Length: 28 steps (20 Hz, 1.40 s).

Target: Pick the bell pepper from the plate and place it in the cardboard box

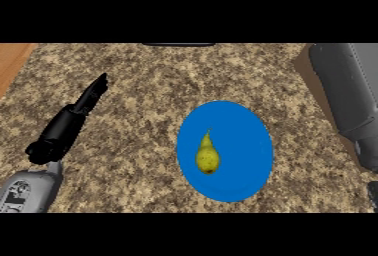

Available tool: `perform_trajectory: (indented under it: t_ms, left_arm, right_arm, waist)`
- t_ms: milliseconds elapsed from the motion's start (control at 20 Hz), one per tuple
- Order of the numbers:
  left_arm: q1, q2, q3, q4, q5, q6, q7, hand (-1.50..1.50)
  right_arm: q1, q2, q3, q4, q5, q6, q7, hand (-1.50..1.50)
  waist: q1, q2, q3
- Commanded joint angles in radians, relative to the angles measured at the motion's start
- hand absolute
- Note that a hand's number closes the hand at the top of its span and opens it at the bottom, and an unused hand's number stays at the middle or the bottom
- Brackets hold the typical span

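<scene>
Our left hand (90, 97) is open, fingers straight, above the speckled counter (148, 165) at the left, well apart from the blue plate (244, 145). The yellow-green bell pepper (207, 156) lies on that plate, left of its middle. Our right hand (373, 193) barely shows at the right edge, and we cannot tell its state.

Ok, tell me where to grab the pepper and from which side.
Grip the pepper at its wide near end, not the thin tip pointing away. It lies flat and lengthwise on the plate, so probably come from above, closing across its narrow width.
</scene>
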Motion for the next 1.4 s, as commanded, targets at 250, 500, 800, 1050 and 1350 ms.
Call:
perform_trajectory:
  t_ms: [250, 500, 800, 1050, 1350]
  left_arm:
    - [-0.016, -0.014, 0.008, -0.018, -0.014, -0.006, 0.032, 0.00]
    - [-0.024, 0.002, 0.025, -0.036, -0.016, -0.013, 0.055, 0.00]
    - [0.022, -0.018, 0.016, -0.023, -0.014, -0.024, -0.005, 0.00]
    - [0.007, -0.017, 0.039, 0.034, -0.020, -0.029, -0.048, 0.00]
    - [-0.033, -0.020, 0.037, 0.018, -0.033, -0.034, 0.007, 0.00]
  right_arm:
    - [0.004, -0.190, -0.111, 0.150, -0.021, -0.073, -0.062, 1.50]
    - [0.028, -0.282, -0.129, 0.264, -0.052, 0.094, -0.144, 1.50]
    - [0.056, -0.387, -0.194, 0.386, -0.129, 0.296, -0.252, 1.50]
    - [0.074, -0.410, -0.184, 0.456, -0.127, 0.416, -0.272, 1.50]
    - [0.126, -0.468, -0.221, 0.475, -0.191, 0.554, -0.476, -1.50]
  waist:
    - [0.000, 0.002, 0.000]
    - [0.000, 0.003, 0.001]
    - [0.009, 0.007, 0.001]
    - [0.009, 0.009, 0.001]
    - [0.001, 0.005, 0.002]
